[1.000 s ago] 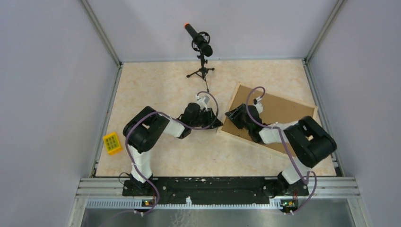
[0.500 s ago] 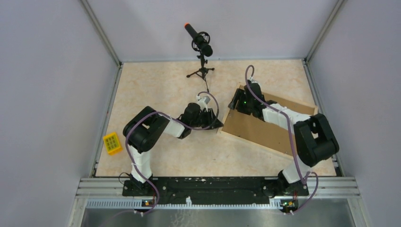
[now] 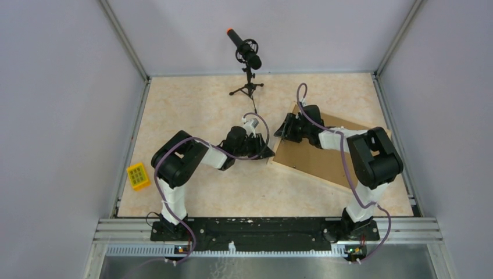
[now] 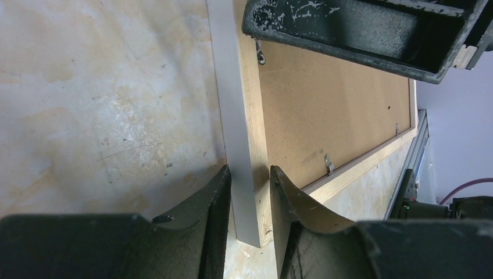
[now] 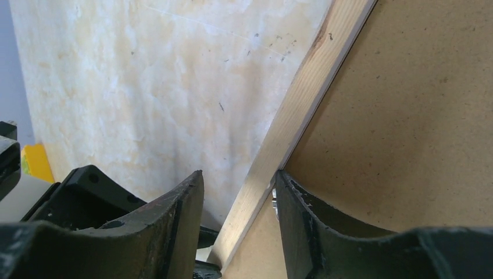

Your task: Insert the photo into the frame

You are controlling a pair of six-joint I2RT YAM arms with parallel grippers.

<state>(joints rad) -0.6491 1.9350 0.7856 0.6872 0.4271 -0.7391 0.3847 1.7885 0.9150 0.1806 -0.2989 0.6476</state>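
Note:
The frame (image 3: 308,174) lies face down on the right of the table, its pale wood border around a brown backing board (image 3: 325,154). My left gripper (image 3: 266,152) is shut on the border at the frame's near-left corner; in the left wrist view the border (image 4: 247,116) sits pinched between its fingers (image 4: 250,174). My right gripper (image 3: 283,129) is open and straddles the frame's left edge farther back; in the right wrist view the border (image 5: 302,99) runs between its spread fingers (image 5: 239,180). The photo is not in view.
A microphone on a small tripod (image 3: 247,55) stands at the back middle. A yellow block (image 3: 138,175) lies near the left wall. Small metal clips (image 4: 328,164) sit along the inside of the frame's back. Walls close the table on three sides.
My right gripper has moved from over the board's left part up to the far-left corner, then settled over the frame's left edge. My left gripper has stayed on the frame's corner.

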